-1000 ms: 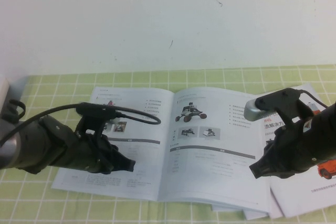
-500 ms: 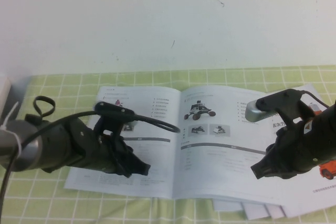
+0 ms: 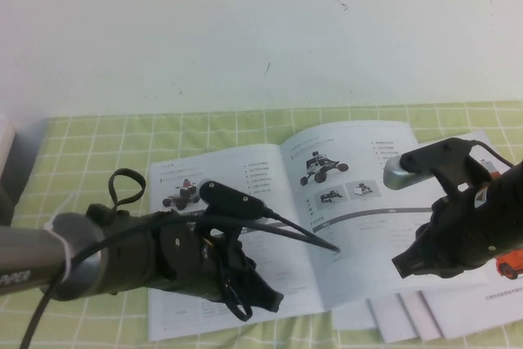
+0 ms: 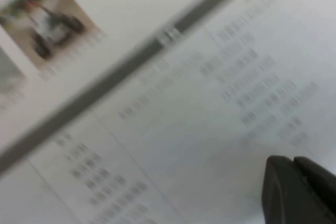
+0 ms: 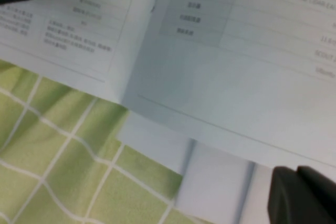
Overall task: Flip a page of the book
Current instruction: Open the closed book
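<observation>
- The left gripper (image 3: 265, 300), matte black, hovers over the near part of the book's left-hand leaf; its jaws look pressed together, though blur in the wrist view leaves this unsure.
- One book (image 3: 212, 185), thin, white and glossy, lies open on the green checked cloth (image 3: 90, 145).
- The page (image 3: 359, 210) with the black rover photo curves upward, right of the spine.
- The right gripper (image 3: 402, 267), jaws together and empty, hangs over the page's near right edge; loose white sheets (image 3: 458, 316) fan beneath it.

The table (image 3: 98, 132) is being viewed from above; the book (image 3: 270, 202) is being framed closely by both wrist cameras.
</observation>
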Available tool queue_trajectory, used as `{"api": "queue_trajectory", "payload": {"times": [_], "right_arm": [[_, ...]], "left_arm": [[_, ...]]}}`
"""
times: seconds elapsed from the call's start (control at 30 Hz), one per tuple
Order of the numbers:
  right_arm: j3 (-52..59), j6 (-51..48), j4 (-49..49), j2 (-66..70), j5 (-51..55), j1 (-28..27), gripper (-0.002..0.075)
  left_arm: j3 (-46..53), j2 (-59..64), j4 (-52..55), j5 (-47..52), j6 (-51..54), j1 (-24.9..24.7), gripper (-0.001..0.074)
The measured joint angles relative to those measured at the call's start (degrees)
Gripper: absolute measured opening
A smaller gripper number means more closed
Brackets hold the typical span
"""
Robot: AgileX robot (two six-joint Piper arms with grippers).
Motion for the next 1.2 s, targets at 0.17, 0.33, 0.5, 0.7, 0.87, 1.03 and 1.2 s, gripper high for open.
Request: {"api": "queue_trajectory", "payload": {"times": [0.17, 0.33, 0.5, 0.7, 0.87, 1.03, 1.2], "right_arm": [[0.00, -0.11, 0.00, 0.00, 0.29, -1.61, -0.0002], [0.00, -2.43, 0.12, 0.00, 1.90, -5.54, 0.0086], [0.00, -4.96, 0.85, 0.00, 2.48, -8.72, 0.0370], [0.00, -5.29, 1.62, 0.00, 2.36, -9.33, 0.0456], [0.00, -5.41, 2.01, 0.00, 2.15, -9.33, 0.0417], [0.00, -5.63, 2.22, 0.00, 1.38, -9.33, 0.0378], [0.00, -5.50, 2.91, 0.00, 0.38, -9.33, 0.0358]], "left_arm": [[0.77, -7.60, 1.95, 1.45, -1.45, 0.90, -0.0001], [0.77, -13.92, 3.62, -0.05, -1.81, 4.39, -0.0001], [0.91, -15.43, 8.30, -1.33, -4.71, 7.49, -0.0001], [1.00, -14.81, 20.50, -1.20, -12.71, 9.28, -0.0001], [-2.68, -14.81, 44.23, 8.08, -25.93, 12.04, -0.0001], [-10.82, -14.68, 78.72, 25.13, -54.15, 11.03, -0.0001], [-14.42, -16.72, 62.21, 25.48, -55.40, 11.14, -0.0001]]}}
